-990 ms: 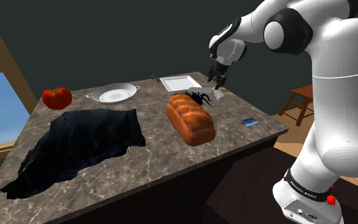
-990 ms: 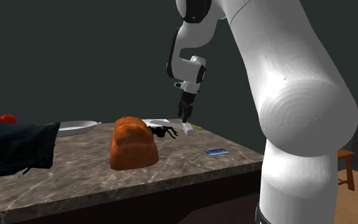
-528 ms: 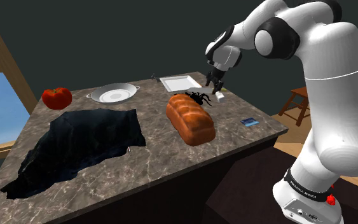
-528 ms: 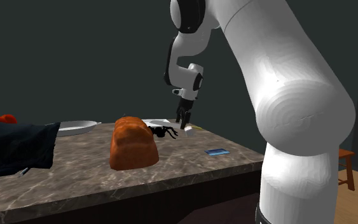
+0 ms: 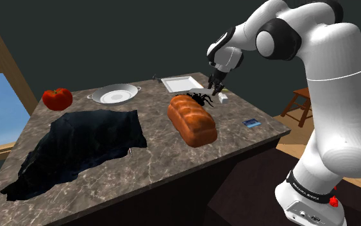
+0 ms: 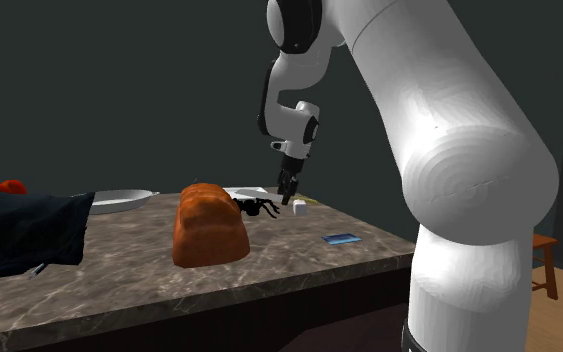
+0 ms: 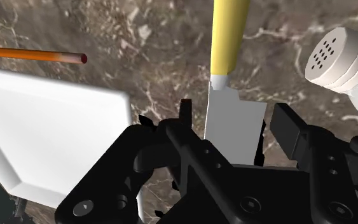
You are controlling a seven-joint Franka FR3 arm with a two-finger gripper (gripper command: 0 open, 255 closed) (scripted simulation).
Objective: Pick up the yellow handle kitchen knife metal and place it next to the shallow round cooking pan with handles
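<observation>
The kitchen knife lies on the marble counter (image 5: 236,138), its yellow handle (image 7: 229,35) pointing away from the hand. Its grey blade (image 7: 233,124) sits between the two black fingers. My gripper (image 7: 238,130) is down at the counter's far right, next to the white tray, and its fingers stand open on both sides of the blade. The shoulder view shows the gripper (image 5: 215,90) just behind the bread, as does the second exterior view (image 6: 285,200). The shallow round white pan with handles (image 5: 113,95) stands at the counter's far side, well off to the shoulder view's left.
A white square tray (image 5: 182,83) and a white shaker (image 7: 343,60) flank the gripper. An orange stick (image 7: 31,54) lies past the tray. A black spider figure (image 5: 200,98), a bread loaf (image 5: 191,119), a blue card (image 5: 252,122), a dark cloth (image 5: 76,147) and a tomato (image 5: 57,98) share the counter.
The arm lowered the gripper slightly toward the counter. The fingers have not yet closed onto the knife blade.
</observation>
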